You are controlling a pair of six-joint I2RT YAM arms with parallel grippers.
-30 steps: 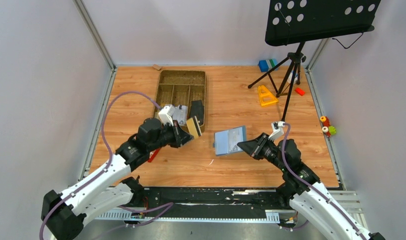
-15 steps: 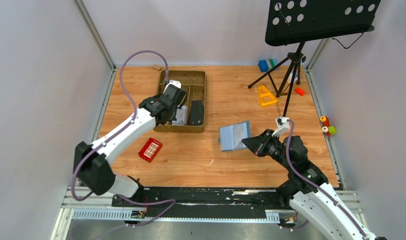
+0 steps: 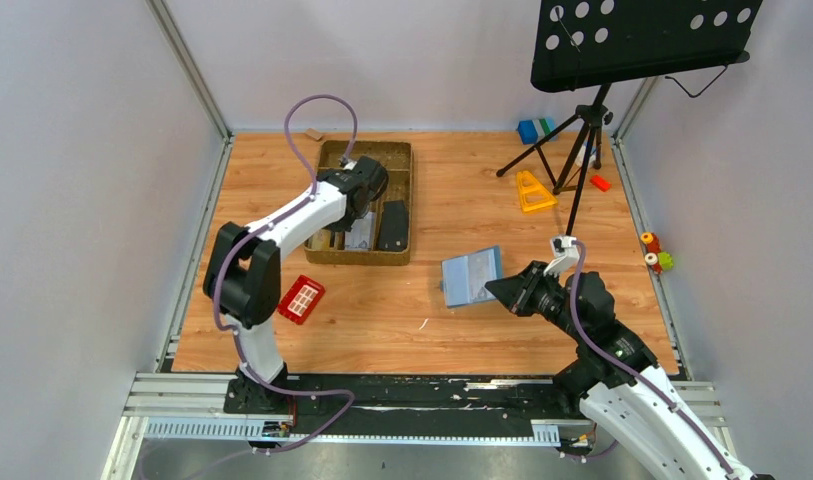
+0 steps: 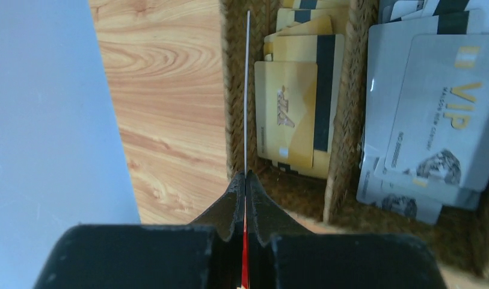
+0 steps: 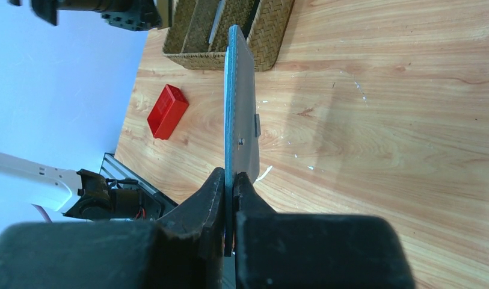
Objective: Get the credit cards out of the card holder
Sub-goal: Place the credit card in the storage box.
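Observation:
My left gripper [image 4: 246, 176] is shut on a credit card [image 4: 247, 90], seen edge-on as a thin line, over the left compartment of the brown woven tray [image 4: 233, 90]. In the top view that gripper [image 3: 355, 204] points down into the tray [image 3: 367, 147]. Gold credit cards [image 4: 290, 114] and grey ones [image 4: 434, 120] lie in the tray's compartments. My right gripper [image 5: 231, 177] is shut on the bottom edge of the slate-blue card holder [image 5: 239, 108] and holds it above the table. From above, the card holder [image 3: 472, 277] shows its paler inside, with the right gripper [image 3: 497, 290] at its right edge.
A red block [image 3: 301, 298] lies left of centre, below the tray. A music stand's tripod [image 3: 582, 130] stands at the back right, with a yellow triangle [image 3: 533, 191], a blue-and-green block [image 3: 534, 129] and small toys [image 3: 657, 252] nearby. A dark flat piece [image 3: 393, 225] lies in the tray.
My left arm swung from the table's middle down and back over the tray, carrying the card. My right gripper shifted slightly right with the card holder.

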